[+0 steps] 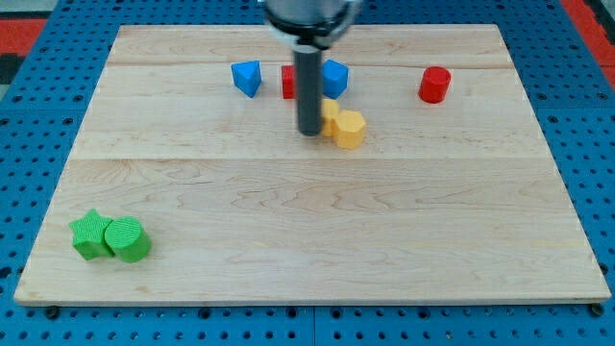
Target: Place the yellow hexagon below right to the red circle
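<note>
Pressing beside two touching yellow blocks (343, 125), your tip (309, 132) is sitting at their left; the rod is hiding the red star (287, 81), and no pincer is showing.

A straight dark cyl. rod w/ plain matte finish, ending in my tip (309, 133), is being shown beneath a wider grey collar.

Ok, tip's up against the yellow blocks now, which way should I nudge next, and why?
Probably keep pushing toward the view's right. My tip sits left of the two yellow blocks, the yellow hexagon leading, and the red circle lies far off to the upper right.
</note>
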